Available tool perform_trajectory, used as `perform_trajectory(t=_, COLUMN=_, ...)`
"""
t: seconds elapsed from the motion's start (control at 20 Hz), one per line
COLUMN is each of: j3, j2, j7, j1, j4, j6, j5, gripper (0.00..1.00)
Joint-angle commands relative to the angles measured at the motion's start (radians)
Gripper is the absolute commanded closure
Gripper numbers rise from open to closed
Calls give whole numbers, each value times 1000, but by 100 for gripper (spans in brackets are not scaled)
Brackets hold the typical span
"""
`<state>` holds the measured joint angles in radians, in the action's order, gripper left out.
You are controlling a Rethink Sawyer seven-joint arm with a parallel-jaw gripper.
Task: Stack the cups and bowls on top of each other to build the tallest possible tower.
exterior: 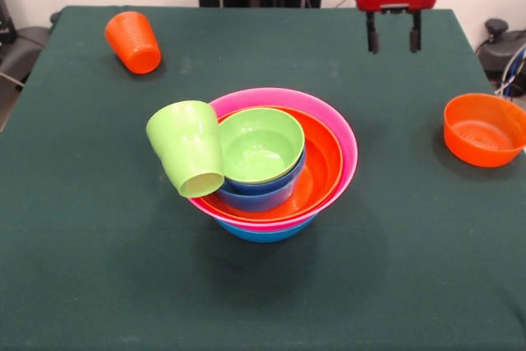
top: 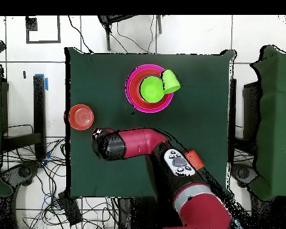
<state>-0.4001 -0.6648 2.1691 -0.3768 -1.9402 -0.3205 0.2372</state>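
The tower [exterior: 271,162] stands mid-table: a blue bowl [exterior: 265,233] at the bottom, then a pink bowl [exterior: 339,131], an orange bowl [exterior: 322,163], a small blue bowl [exterior: 261,193] and a lime-green bowl [exterior: 261,145] on top. A lime-green cup [exterior: 187,159] leans tilted against the tower's left rim, its base facing down and toward the camera. An orange ribbed cup [exterior: 132,42] lies tipped at the far left. My gripper [exterior: 394,36] hangs open and empty over the far right of the table, well apart from the tower. From overhead, the tower [top: 150,88] and green cup [top: 171,81] show.
A lone small orange bowl [exterior: 485,129] sits upright by the right table edge, also seen from overhead as the orange bowl [top: 81,116]. My arm [top: 139,143] stretches across the near half of the overhead view. Dark green cloth [exterior: 99,269] covers the table.
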Motion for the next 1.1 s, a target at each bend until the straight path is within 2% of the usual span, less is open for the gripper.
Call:
perform_trajectory(t=0.05, j3=-153, j2=111, j7=-151, j1=-92, j4=-66, j6=83, j5=147, gripper=0)
perform_trajectory(t=0.4, j3=-122, j2=189, j7=-117, j1=-119, j4=-23, j6=106, j5=260, gripper=0)
perform_trajectory(t=0.6, j3=-141, j2=225, j7=-106, j1=-154, j4=-20, j6=126, j5=301, gripper=0)
perform_trajectory(t=0.95, j3=-179, j2=202, j7=-77, j1=-174, j4=-35, j6=89, j5=319, gripper=0)
perform_trajectory(t=1.1, j3=-166, j2=147, j7=-14, j1=-122, j4=-40, j6=66, j5=282, gripper=0)
